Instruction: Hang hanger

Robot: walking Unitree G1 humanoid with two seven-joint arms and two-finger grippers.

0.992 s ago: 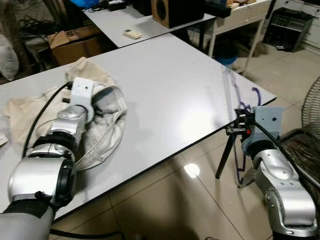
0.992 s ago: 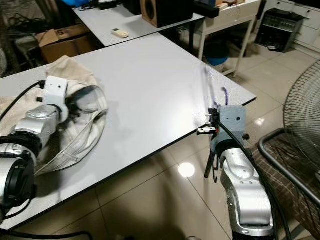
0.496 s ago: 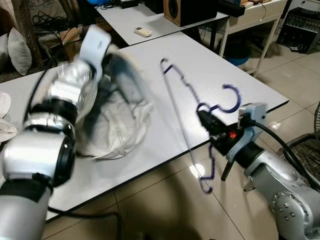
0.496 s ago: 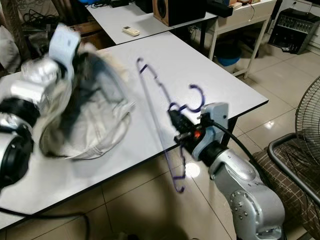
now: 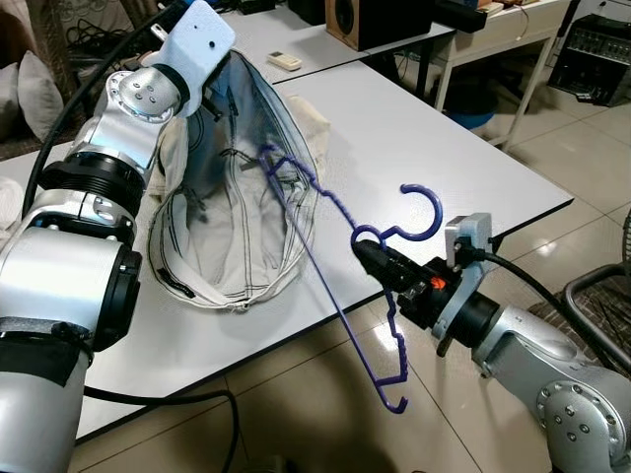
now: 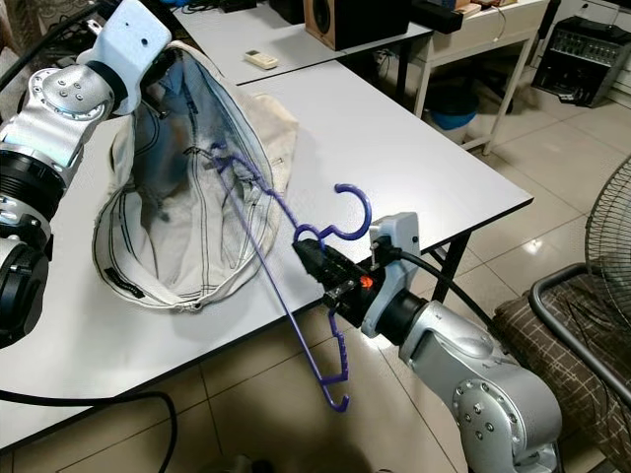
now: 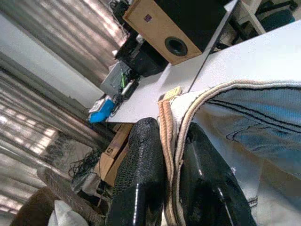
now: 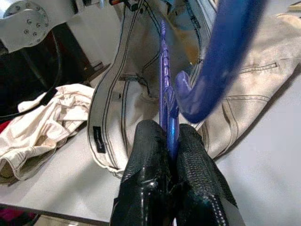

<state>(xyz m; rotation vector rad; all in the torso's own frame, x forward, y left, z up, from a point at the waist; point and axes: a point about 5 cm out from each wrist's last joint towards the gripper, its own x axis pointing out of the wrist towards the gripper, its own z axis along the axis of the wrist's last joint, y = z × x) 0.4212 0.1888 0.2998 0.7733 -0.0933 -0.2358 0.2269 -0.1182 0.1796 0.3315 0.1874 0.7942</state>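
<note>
A purple plastic hanger [image 5: 325, 266] is held off the table's front edge, its hook [image 5: 422, 212] pointing up and one arm reaching into the opening of a cream garment [image 5: 242, 212]. My right gripper [image 5: 367, 254] is shut on the hanger's neck; in the right wrist view the fingers [image 8: 150, 169] clamp the purple hanger [image 8: 168, 110]. My left gripper [image 7: 167, 155] is shut on the garment's hem [image 7: 175, 127] and holds it up at the rear left, so the garment [image 6: 187, 187] stands open on the white table [image 5: 434, 148].
A second pale cloth [image 8: 42, 127] lies on the table beside the garment. Behind stand another table with a remote [image 5: 287, 61] and a wooden speaker [image 5: 380, 20]. A fan [image 6: 609, 222] and a chair [image 6: 552, 325] stand at the right, over tiled floor.
My left gripper has lifted the garment's edge off the table. My right gripper brought the hanger up from beside the table's edge and pushed one arm into the garment's opening. The camera also shifted.
</note>
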